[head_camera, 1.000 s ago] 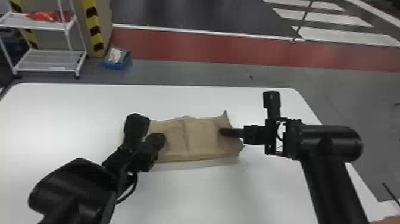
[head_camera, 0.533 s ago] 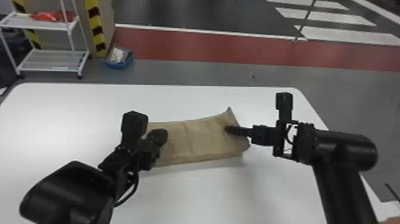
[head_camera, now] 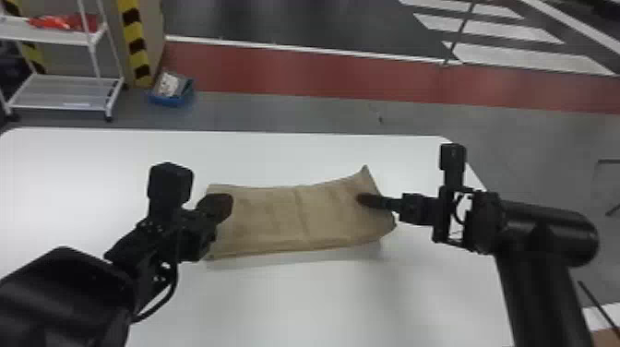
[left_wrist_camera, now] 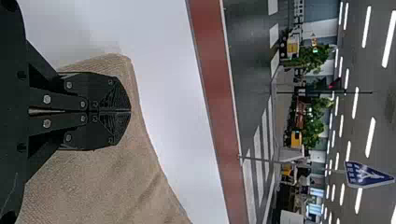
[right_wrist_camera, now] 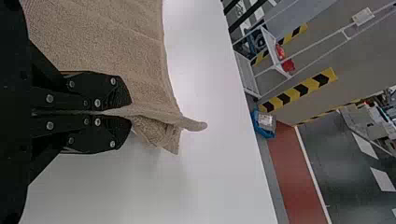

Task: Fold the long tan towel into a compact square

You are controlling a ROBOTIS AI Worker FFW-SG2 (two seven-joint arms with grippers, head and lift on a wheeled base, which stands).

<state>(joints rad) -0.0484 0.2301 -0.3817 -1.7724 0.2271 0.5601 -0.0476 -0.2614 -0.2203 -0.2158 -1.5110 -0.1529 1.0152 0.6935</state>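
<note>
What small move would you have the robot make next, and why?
I'd probably have the right gripper ease its end of the towel down flat on the table before any further fold: its shut fingers pinch the cloth, the far corner there sticks up, and that end looks slightly raised, while the left gripper sits over the other end.

Looking pretty bright in here tbh: long ceiling lights (left_wrist_camera: 370, 137) are glowing in rows, the desk (head_camera: 323, 304) is bouncing pale light, the towel (head_camera: 277, 221) is casting a soft shadow (head_camera: 360, 253).
</note>
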